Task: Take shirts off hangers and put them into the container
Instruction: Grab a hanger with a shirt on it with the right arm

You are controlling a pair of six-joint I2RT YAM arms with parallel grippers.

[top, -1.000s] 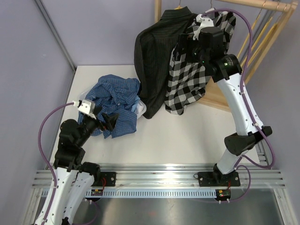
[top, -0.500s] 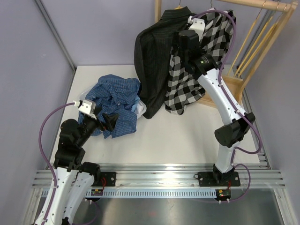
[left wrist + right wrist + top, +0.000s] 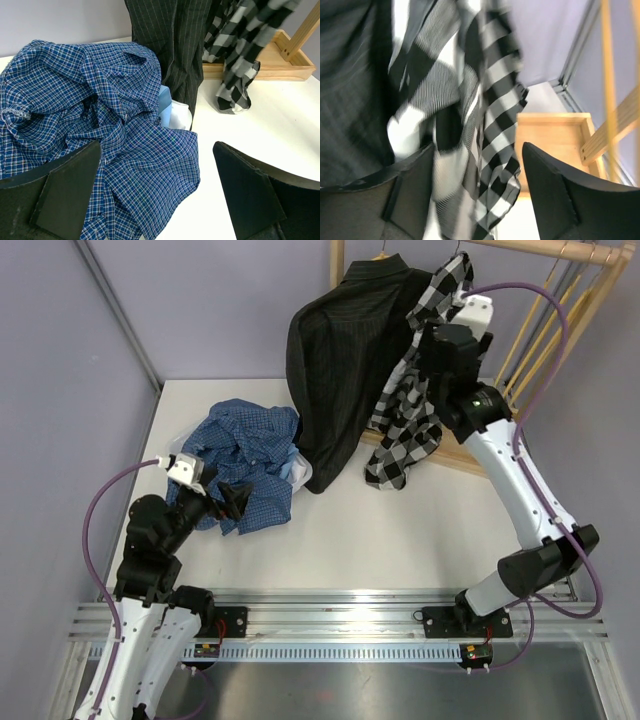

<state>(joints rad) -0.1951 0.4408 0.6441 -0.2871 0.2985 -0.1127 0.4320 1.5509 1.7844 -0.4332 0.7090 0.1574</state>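
Going for the black-and-white large-check long-sleeved shirt [image 3: 405, 430], hanging bunched off the thick wooden rail [image 3: 540, 248] at back right, w/ long axis straight down and hem low, near the flat wooden rack base [image 3: 260, 70]. Not seeing its hanger, hidden under cloth. Reaching in high, near the collar end, w/ the right fingers [image 3: 550, 200] standing apart and check cloth lying between them. Not looking pinched yet, so reporting no firm hold. Judging the right arm far nearer, and the coming move as a lift up and off, then a carry left. Waiting w/ the left fingers [image 3: 65, 195] spread wide, holding nothing, just beside the crumpled dark-blue small-check shirt [image 3: 250, 450] heaped at the left of the table [image 3: 400, 540], presumably over the white plastic basket, mostly buried. Hanging right beside the check one, touching it: the black pinstriped shirt [image 3: 325, 360]. Getting overall layout from the top view only, cloth-vs-finger detail from the right wrist view only (blurred), hem & base from the left wrist view.
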